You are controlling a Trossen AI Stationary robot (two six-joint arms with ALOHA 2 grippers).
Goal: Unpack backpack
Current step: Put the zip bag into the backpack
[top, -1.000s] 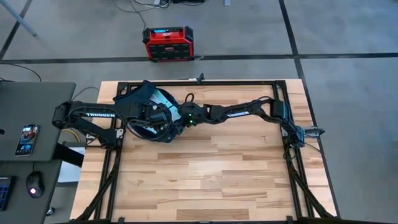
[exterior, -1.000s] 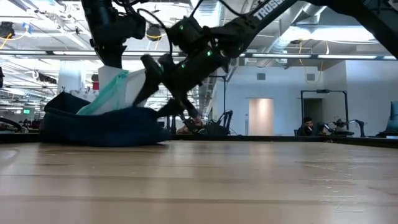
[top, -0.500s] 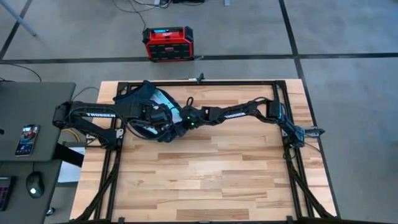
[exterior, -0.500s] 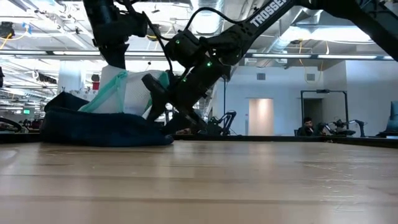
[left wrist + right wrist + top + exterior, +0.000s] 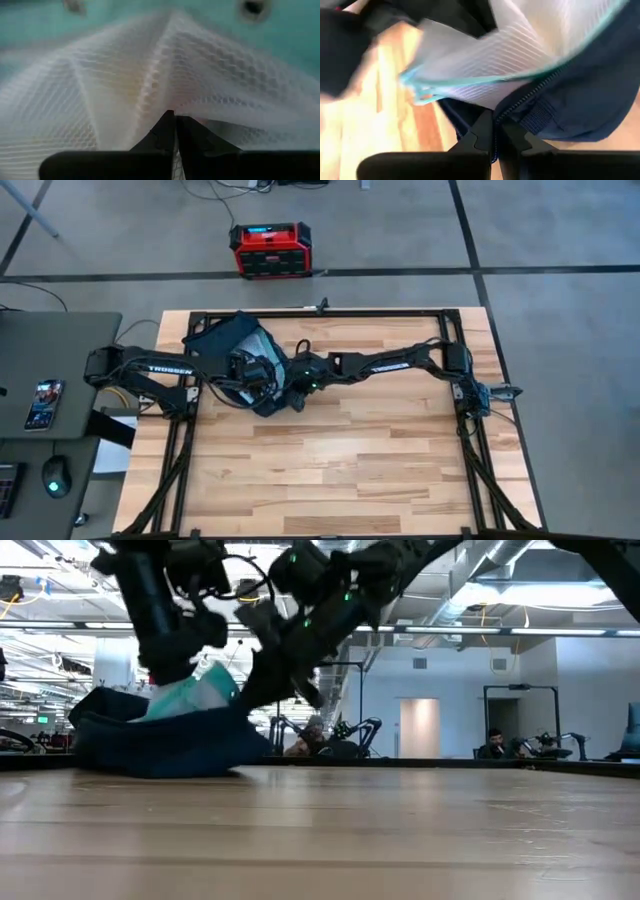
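The dark navy backpack (image 5: 222,338) lies on its side at the far left of the table (image 5: 350,460), its opening toward the table's middle; the low view shows it as a low dark heap (image 5: 150,745). White mesh with teal lining (image 5: 195,695) stands up out of the opening. My left gripper (image 5: 175,116) is inside the opening (image 5: 255,370), shut on that mesh. My right gripper (image 5: 493,117) comes in from the table's right (image 5: 283,392) and is shut on the backpack's edge by the opening. My left gripper pinches a raised fold of the white mesh (image 5: 165,100) between its two fingertips. The mesh spreads away from the fingers in taut creases, with teal lining behind it. My right gripper pinches the navy edge beside the zipper (image 5: 512,107) at the opening, coming slanting down from the table's right. The backpack's body rests on the table.
A red-black box (image 5: 270,248) stands on the floor beyond the far edge. A grey desk (image 5: 50,380) with a phone and mouse is to the left. Black frame rails (image 5: 470,440) run along the table's sides. Bare wood stretches across the near and right parts.
My right gripper has gone toward the backpack and shut on its edge by the opening. The left arm has tipped toward the table's left, and the white mesh that stood tall now sits lower in the opening.
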